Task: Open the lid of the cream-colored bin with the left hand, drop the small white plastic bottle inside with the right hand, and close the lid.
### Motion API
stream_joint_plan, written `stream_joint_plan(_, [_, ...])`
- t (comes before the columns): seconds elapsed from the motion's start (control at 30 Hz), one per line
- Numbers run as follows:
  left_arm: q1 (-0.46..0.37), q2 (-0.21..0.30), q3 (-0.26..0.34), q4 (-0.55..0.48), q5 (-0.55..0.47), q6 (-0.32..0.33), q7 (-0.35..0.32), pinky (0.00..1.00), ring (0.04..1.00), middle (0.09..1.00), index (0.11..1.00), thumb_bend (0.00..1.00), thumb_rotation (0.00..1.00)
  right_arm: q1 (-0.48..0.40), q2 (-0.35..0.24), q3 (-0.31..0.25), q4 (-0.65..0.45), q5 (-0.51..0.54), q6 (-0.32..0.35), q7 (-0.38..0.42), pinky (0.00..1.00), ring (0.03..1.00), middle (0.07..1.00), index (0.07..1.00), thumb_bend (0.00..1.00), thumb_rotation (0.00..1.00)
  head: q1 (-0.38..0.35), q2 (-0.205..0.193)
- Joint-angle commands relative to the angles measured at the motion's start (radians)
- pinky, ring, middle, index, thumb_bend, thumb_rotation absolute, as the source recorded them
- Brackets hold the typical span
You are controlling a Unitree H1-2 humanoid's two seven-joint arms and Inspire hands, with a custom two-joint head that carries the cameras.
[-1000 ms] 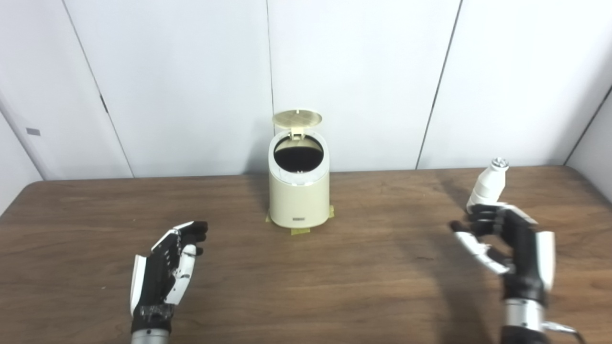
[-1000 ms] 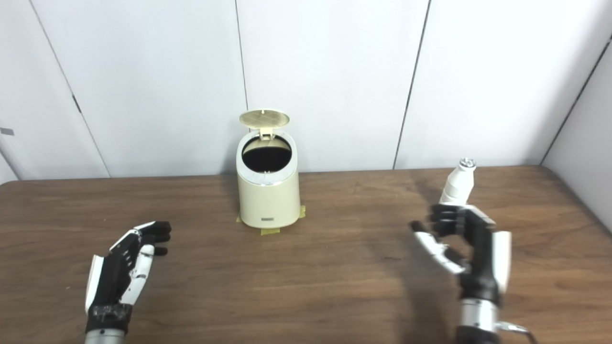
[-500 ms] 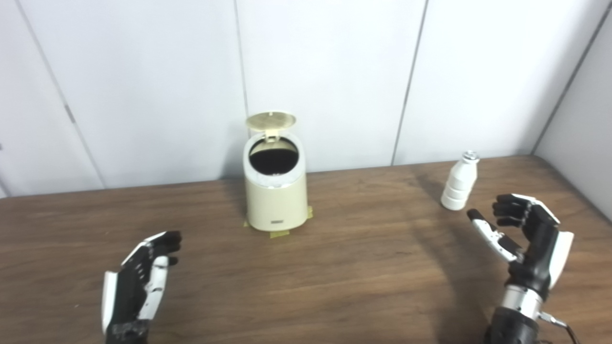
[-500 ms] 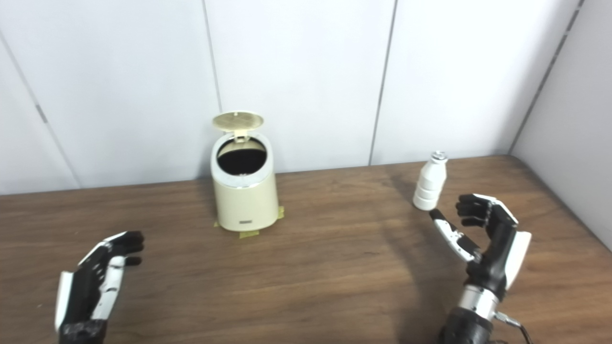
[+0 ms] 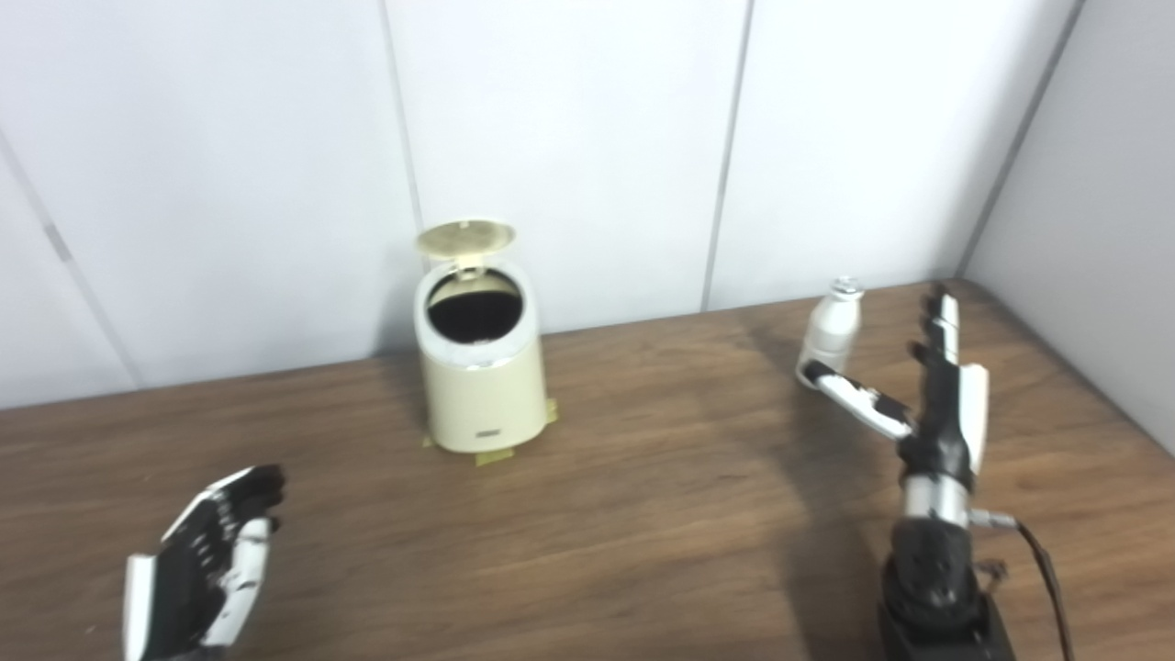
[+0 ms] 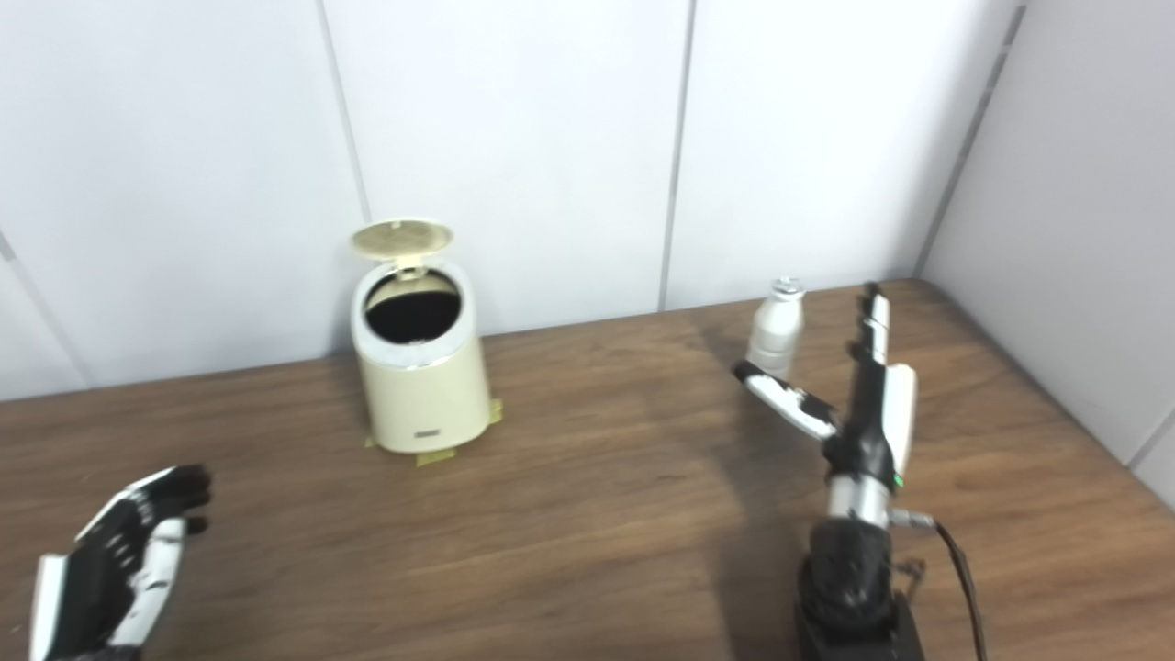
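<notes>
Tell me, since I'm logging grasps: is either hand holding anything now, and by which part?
Nothing is held. The right hand is open beside the upright bottle, fingers spread; the left hand is open and empty, far from the bin.

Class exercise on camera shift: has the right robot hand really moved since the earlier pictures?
Yes. The right robot hand moved forward, up to the standing bottle.

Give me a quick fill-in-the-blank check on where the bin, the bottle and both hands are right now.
1. The lid of the bin is ____.
2. The bottle stands upright on the ____.
3. The right hand is ____, fingers spread beside the bottle.
4. The left hand holds ____.

Missing words: open; table; open; nothing
</notes>
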Motion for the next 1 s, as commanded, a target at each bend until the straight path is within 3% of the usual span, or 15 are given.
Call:
stream_joint_plan(0.0, [-0.025,0.019,0.008,0.009,-0.002,-0.04,0.002,0.64,0.717,0.72,0.712,0.24,0.59,-0.045,-0.014,0.006,0.001,0.008,0.005,0.012,0.82,0.911,0.935,0.946,0.85,0.32,-0.008,0.0])
stream_joint_plan(0.2, [-0.028,0.022,0.016,0.004,-0.021,-0.022,-0.001,0.63,0.71,0.714,0.708,0.24,0.58,-0.088,-0.026,0.012,0.055,0.0,0.064,0.015,0.77,0.879,0.921,0.93,0.87,0.35,-0.031,-0.001])
stream_joint_plan(0.5, [-0.044,0.042,0.029,0.033,-0.072,-0.023,-0.018,0.66,0.723,0.719,0.708,0.27,0.57,-0.137,-0.012,0.013,0.107,0.015,0.123,-0.002,0.62,0.816,0.904,0.914,0.85,0.31,-0.107,-0.018])
stream_joint_plan(0.67, [-0.048,0.057,0.041,0.041,-0.079,-0.024,-0.024,0.66,0.727,0.724,0.713,0.25,0.56,-0.16,-0.012,0.023,0.143,-0.001,0.126,-0.034,0.75,0.864,0.917,0.908,0.84,0.29,-0.133,-0.021])
stream_joint_plan(0.8, [-0.054,0.067,0.047,0.072,-0.081,-0.066,-0.026,0.63,0.717,0.719,0.711,0.27,0.55,-0.164,-0.009,0.023,0.159,0.0,0.103,-0.062,0.75,0.882,0.932,0.926,0.83,0.27,-0.141,-0.025])
stream_joint_plan(0.97, [-0.056,0.073,0.049,0.081,-0.084,-0.076,-0.028,0.62,0.708,0.713,0.704,0.3,0.59,-0.159,-0.016,0.033,0.155,-0.01,0.103,-0.074,0.74,0.866,0.922,0.932,0.88,0.35,-0.148,-0.027])
